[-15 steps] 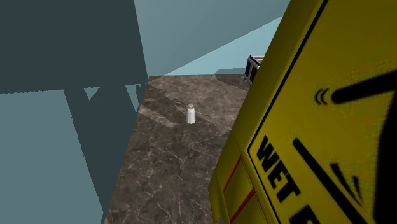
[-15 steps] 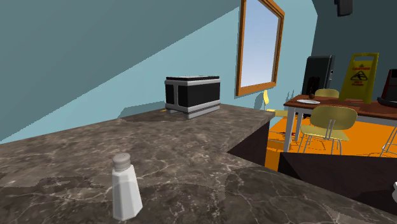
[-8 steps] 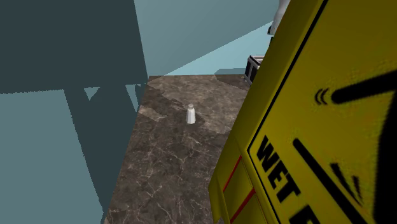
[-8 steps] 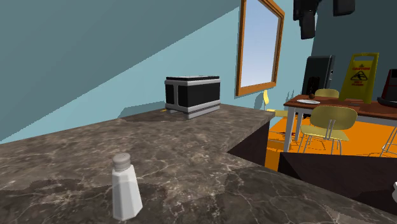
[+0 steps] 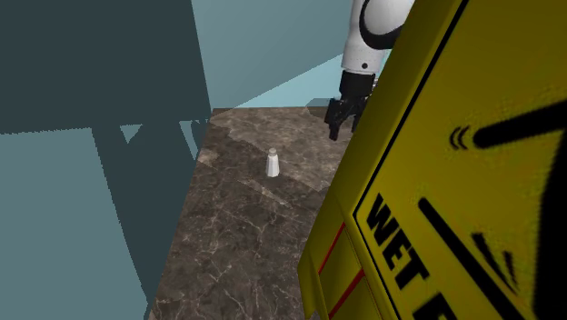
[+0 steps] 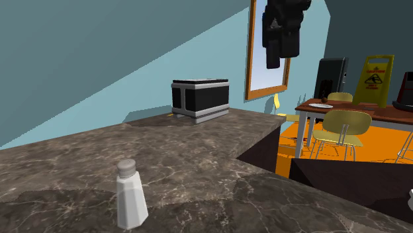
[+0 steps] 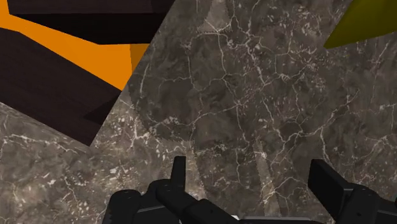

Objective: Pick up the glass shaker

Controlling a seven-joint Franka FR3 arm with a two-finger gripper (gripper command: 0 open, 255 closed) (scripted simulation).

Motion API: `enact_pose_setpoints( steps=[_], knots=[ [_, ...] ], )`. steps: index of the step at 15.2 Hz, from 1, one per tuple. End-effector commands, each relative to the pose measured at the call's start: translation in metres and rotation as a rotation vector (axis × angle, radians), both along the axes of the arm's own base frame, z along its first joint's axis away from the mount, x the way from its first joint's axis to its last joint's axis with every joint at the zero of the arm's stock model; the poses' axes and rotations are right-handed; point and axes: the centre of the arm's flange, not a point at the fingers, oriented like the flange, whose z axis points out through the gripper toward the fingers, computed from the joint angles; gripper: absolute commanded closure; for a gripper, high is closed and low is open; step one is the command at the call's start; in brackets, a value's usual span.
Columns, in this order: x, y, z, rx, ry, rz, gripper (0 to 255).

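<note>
Since half a second ago the arm has swung down into the shoulder view, and its gripper (image 5: 343, 116) hangs above the dark marble counter (image 5: 245, 236), beside the yellow wet-floor sign (image 5: 436, 182). The shaker (image 5: 272, 163), white with a grey cap, stands upright and untouched, well apart toward that view's lower left. The second exterior view puts the gripper high up to the right of the toaster (image 6: 200, 98), with the shaker close to the camera. The wrist view shows both fingers standing apart over bare marble. Approach, grasp and lift all seem left to do
</note>
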Motion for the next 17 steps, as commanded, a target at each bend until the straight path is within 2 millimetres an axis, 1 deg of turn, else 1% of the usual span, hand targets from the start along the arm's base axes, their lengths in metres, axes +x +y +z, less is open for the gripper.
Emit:
enact_pose_setpoints(
  steps=[1,17],
  knots=[
    [0.025,0.007,-0.012,-0.005,-0.006,-0.005,0],
    [0.201,0.052,-0.110,-0.050,-0.046,-0.039,0]
  ],
)
